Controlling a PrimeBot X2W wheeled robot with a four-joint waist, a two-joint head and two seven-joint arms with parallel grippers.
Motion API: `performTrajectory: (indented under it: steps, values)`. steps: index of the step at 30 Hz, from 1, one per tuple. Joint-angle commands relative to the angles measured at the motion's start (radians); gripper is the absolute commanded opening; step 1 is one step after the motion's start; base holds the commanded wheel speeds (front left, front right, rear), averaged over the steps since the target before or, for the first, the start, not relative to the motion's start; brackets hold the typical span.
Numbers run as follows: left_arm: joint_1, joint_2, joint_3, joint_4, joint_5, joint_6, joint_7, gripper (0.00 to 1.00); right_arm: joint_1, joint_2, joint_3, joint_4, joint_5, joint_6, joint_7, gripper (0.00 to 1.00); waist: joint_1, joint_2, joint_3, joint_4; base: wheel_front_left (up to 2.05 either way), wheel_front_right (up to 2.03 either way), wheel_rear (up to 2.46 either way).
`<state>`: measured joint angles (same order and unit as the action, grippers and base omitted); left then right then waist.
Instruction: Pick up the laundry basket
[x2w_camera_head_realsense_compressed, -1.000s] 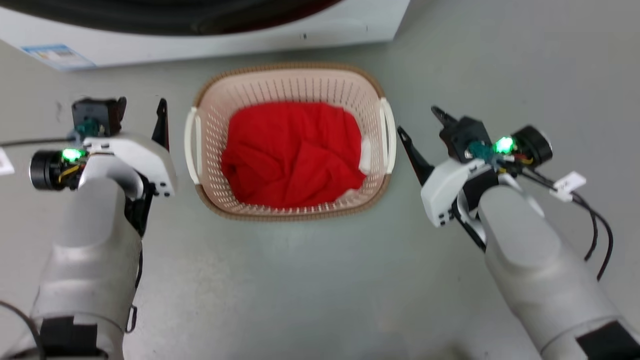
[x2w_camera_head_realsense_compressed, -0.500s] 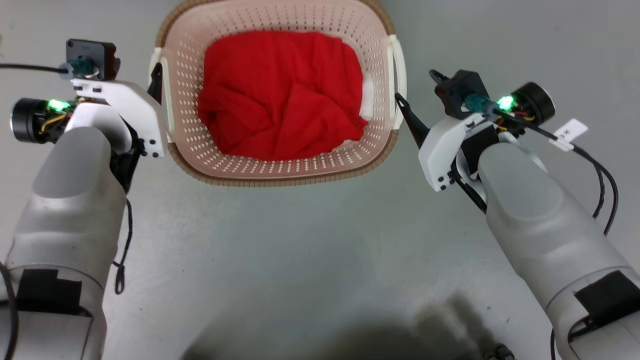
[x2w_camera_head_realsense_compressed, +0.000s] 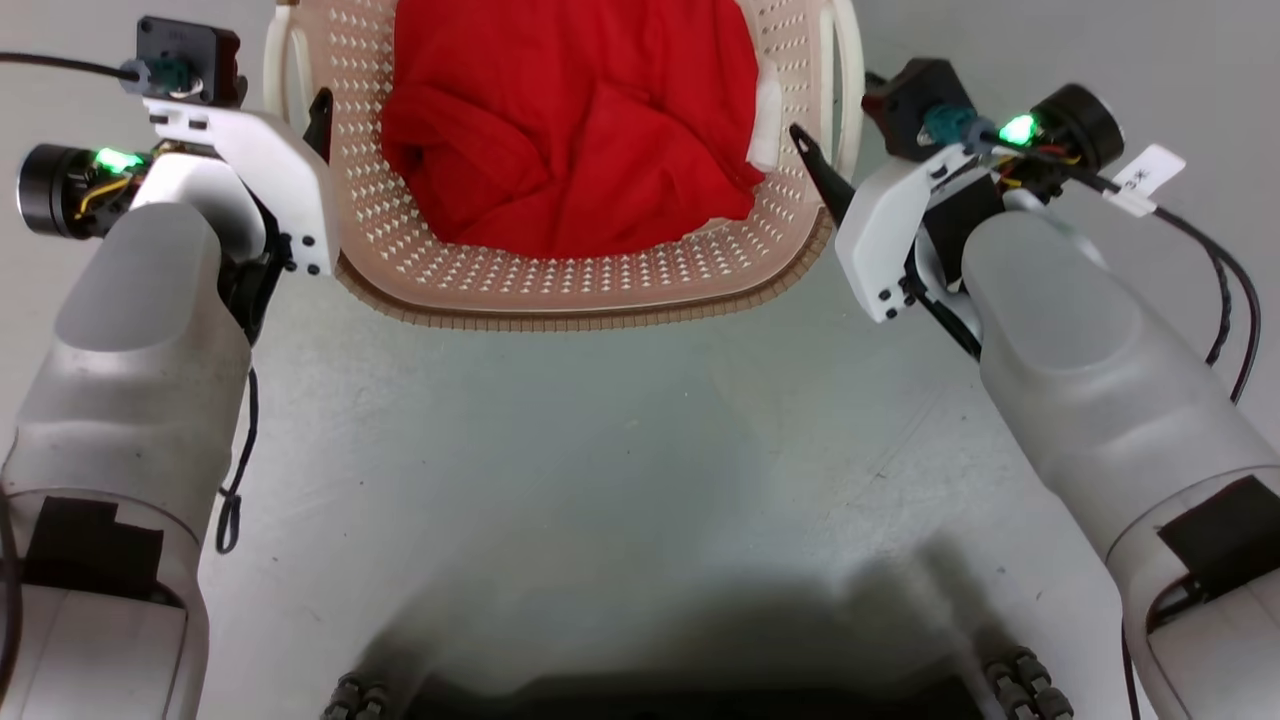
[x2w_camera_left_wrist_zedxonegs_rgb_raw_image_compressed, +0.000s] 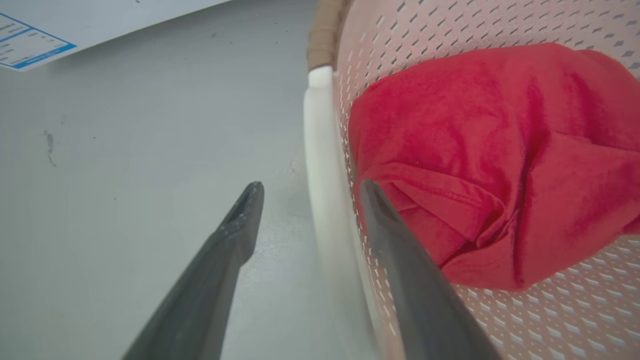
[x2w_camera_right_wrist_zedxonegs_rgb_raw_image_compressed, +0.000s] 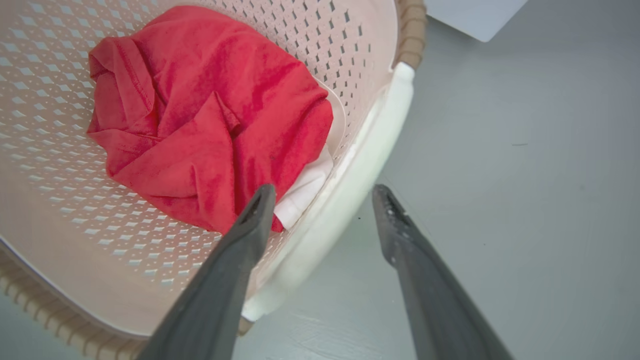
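Note:
The laundry basket (x2w_camera_head_realsense_compressed: 590, 285) sits on the grey floor, cream and perforated with a brown woven-look rim, and a crumpled red cloth (x2w_camera_head_realsense_compressed: 570, 110) lies in it. My left gripper (x2w_camera_head_realsense_compressed: 300, 105) is open at the basket's left white handle (x2w_camera_left_wrist_zedxonegs_rgb_raw_image_compressed: 320, 150). In the left wrist view one finger is outside the handle and one is inside the wall, with gaps on both sides. My right gripper (x2w_camera_head_realsense_compressed: 835, 105) is open too. It straddles the right handle (x2w_camera_right_wrist_zedxonegs_rgb_raw_image_compressed: 370, 145) the same way, its inner finger (x2w_camera_right_wrist_zedxonegs_rgb_raw_image_compressed: 250, 225) over the red cloth (x2w_camera_right_wrist_zedxonegs_rgb_raw_image_compressed: 200, 110).
A white cloth (x2w_camera_right_wrist_zedxonegs_rgb_raw_image_compressed: 305, 192) peeks from under the red one by the right handle. The washing machine's white panel with a blue label (x2w_camera_left_wrist_zedxonegs_rgb_raw_image_compressed: 30, 40) stands beyond the basket. My base and its wheels (x2w_camera_head_realsense_compressed: 1020, 680) show at the head view's bottom edge.
The head camera has tipped down, so the basket sits higher in the picture. Both grippers have come down onto the basket's handles, fingers now straddling them.

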<state>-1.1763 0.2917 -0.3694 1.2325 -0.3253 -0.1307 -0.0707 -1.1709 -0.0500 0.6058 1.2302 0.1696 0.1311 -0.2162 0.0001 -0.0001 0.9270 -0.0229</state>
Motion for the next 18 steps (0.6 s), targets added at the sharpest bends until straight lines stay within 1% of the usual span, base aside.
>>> performTrajectory:
  steps: [1,8,9,10,11,13,14,18]
  values:
    - [-0.019,0.003,-0.007,0.002,-0.009,0.001,0.004,1.00,-0.021,-0.001,0.004,0.004,0.006,-0.001,0.001,1.00,-0.0001,0.0001,0.016,0.004,0.00,0.00,0.00]
    - [-0.036,-0.008,-0.061,0.011,-0.047,0.001,0.027,1.00,-0.050,-0.001,0.024,0.019,0.029,-0.001,0.009,1.00,-0.0001,0.0001,0.045,0.008,0.00,0.00,0.00]
    - [-0.039,-0.008,-0.068,0.011,-0.050,0.001,0.027,0.99,-0.052,-0.001,0.026,0.022,0.032,-0.001,0.008,0.73,-0.0001,0.0001,0.048,0.009,0.00,0.00,0.00]
    - [-0.042,-0.006,-0.074,0.012,-0.055,0.001,0.025,0.32,-0.057,-0.001,0.028,0.023,0.033,-0.001,0.006,0.16,-0.0001,0.0001,0.050,0.009,0.00,0.00,0.00]
    - [-0.040,-0.011,-0.082,0.012,-0.063,0.001,0.031,0.00,-0.059,-0.001,0.031,0.025,0.033,-0.001,0.007,0.00,-0.0001,0.0001,0.052,0.009,0.00,0.00,0.00]
    - [-0.040,-0.013,-0.101,0.010,-0.072,0.003,0.040,0.00,-0.060,-0.003,0.037,0.029,0.035,-0.001,0.010,0.00,-0.0001,0.0001,0.055,0.011,0.00,0.00,0.00]
    - [-0.042,-0.001,-0.108,0.011,-0.077,0.002,0.041,0.00,-0.058,-0.008,0.043,0.032,0.034,0.002,0.011,0.00,-0.0001,0.0001,0.055,0.011,0.00,0.00,0.00]
    - [-0.034,-0.012,-0.135,0.008,-0.106,0.002,0.045,0.00,-0.056,-0.006,0.055,0.037,0.044,0.004,0.013,0.00,-0.0001,0.0001,0.048,0.015,0.00,0.00,0.00]
